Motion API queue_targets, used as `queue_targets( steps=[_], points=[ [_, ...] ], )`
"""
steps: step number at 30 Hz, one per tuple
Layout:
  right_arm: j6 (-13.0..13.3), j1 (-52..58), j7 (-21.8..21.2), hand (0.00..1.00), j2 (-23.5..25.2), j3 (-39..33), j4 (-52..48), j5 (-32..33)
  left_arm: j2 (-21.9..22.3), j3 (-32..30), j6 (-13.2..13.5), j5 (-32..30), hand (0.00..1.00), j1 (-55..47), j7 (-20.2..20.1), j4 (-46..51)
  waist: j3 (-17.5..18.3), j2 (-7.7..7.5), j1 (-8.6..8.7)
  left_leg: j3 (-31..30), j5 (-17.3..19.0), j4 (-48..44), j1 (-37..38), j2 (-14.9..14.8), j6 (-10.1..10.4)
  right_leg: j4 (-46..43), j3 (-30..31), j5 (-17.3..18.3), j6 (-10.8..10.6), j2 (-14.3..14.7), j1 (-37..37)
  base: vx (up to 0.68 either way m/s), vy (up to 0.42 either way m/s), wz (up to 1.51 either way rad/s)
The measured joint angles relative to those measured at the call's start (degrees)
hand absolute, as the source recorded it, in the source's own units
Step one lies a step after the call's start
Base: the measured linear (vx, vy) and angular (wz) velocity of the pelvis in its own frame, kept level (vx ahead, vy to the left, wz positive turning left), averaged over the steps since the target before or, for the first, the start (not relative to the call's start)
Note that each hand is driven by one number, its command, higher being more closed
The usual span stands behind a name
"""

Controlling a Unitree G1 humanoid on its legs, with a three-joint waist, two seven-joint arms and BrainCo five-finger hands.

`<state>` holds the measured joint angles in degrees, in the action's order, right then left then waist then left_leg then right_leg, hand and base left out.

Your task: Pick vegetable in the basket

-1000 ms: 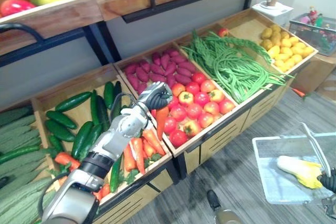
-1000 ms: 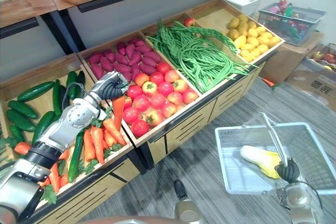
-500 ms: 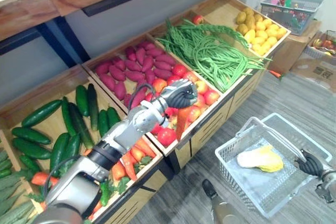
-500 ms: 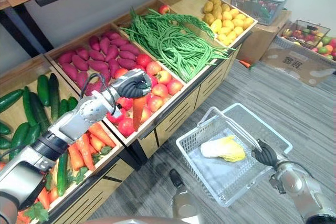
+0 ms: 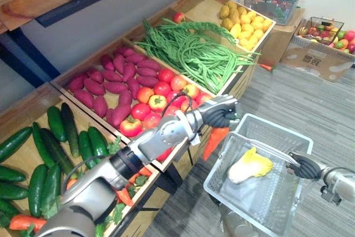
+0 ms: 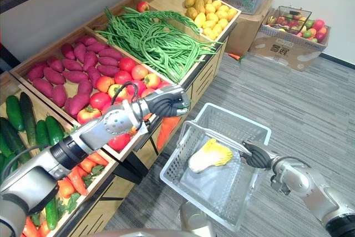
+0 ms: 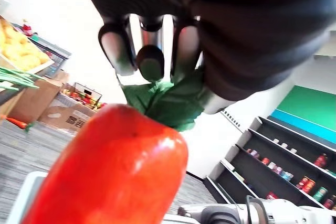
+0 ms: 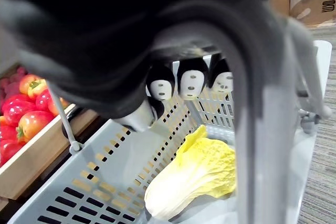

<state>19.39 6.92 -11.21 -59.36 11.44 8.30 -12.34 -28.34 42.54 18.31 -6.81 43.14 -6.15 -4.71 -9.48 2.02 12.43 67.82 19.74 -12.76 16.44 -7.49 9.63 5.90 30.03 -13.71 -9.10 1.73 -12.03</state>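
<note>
The grey slotted plastic basket (image 6: 186, 184) holds a pale leafy napa cabbage (image 5: 248, 166). The right hand (image 5: 305, 166) is clenched round its handle (image 8: 265, 129). The left hand (image 5: 221, 112) grasps a smooth tapered carrot (image 5: 213, 140) by its top, tip down, just left of the basket's rim.

Orange carrot (image 7: 105, 171): I see glossy, smooth skin.
Grey slotted plastic basket (image 8: 105, 177): matt.
Pale wooden crates (image 5: 201, 5): bare grain.

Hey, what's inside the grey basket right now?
One yellow cabbage lies in the basket. The carrot in the left hand hangs outside its rim. Whatever is under the cabbage is hidden.
</note>
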Motion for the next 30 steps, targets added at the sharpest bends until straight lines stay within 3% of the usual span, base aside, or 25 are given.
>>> queue_targets(
  steps=[13, 18, 30],
  points=[
    [-0.02, -1.15, -0.52, 1.0, -0.02, 0.34, -0.69, 0.08, 8.74, 4.5, 0.02, 0.0, 1.0, 4.32, -0.91, -0.29, 0.06, 0.48, -0.13, 2.52, 0.47, -0.75, 0.22, -0.03, 0.52, 0.04, 3.29, -1.51, -0.75, 1.36, -0.53, 0.04, -0.002, -0.13],
    [-0.09, -1.26, -1.27, 1.0, -0.03, 0.54, -0.97, 2.35, 11.45, 4.39, -0.13, -0.21, 1.0, 4.5, -0.93, -9.03, 0.04, 1.12, 0.07, 2.54, 2.14, -4.39, -0.4, -1.84, 0.5, 0.08, 3.09, -1.29, -0.44, 1.47, -0.81, 0.06, -0.009, -0.01],
    [-0.32, -4.76, -1.76, 1.0, -0.34, 3.05, -1.88, 4.16, 14.67, 4.17, -0.27, -3.47, 1.0, 4.13, -1.05, -20.26, 0.04, 1.17, -0.07, 2.65, 3.02, -6.46, -1.28, -2.56, 0.11, 0.11, 2.97, -1.49, 0.05, 1.43, -1.86, 0.07, 0.028, -0.01]
  ],
)
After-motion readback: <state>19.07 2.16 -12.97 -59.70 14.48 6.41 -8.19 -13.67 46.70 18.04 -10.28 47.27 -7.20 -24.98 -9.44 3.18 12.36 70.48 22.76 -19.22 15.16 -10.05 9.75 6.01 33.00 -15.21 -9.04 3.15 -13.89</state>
